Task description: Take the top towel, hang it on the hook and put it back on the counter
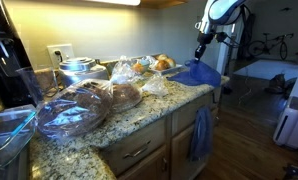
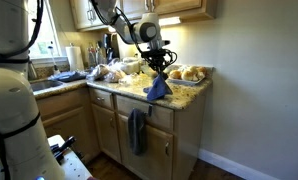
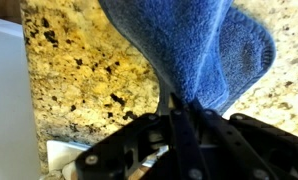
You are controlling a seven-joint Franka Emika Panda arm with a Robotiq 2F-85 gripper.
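Note:
The top towel (image 1: 197, 71) is bright royal blue and hangs pinched from my gripper (image 1: 201, 55) above the end of the granite counter (image 1: 139, 118). It also shows in an exterior view (image 2: 157, 88), drooping at the counter's front edge below the gripper (image 2: 159, 66). In the wrist view the towel (image 3: 189, 45) fills the top, gathered between my shut fingers (image 3: 181, 105), with speckled counter (image 3: 79, 70) behind. A duller grey-blue towel (image 1: 200, 133) hangs on the cabinet front in both exterior views (image 2: 137, 130). The hook itself shows beside it.
Bagged bread and pastries (image 1: 89, 100) crowd the counter, with a tray of rolls (image 2: 192, 73) at its end. A coffee maker (image 1: 11, 60) stands at one end. Bowls (image 1: 77, 68) sit by the wall. Another blue cloth (image 2: 64, 75) lies near the sink.

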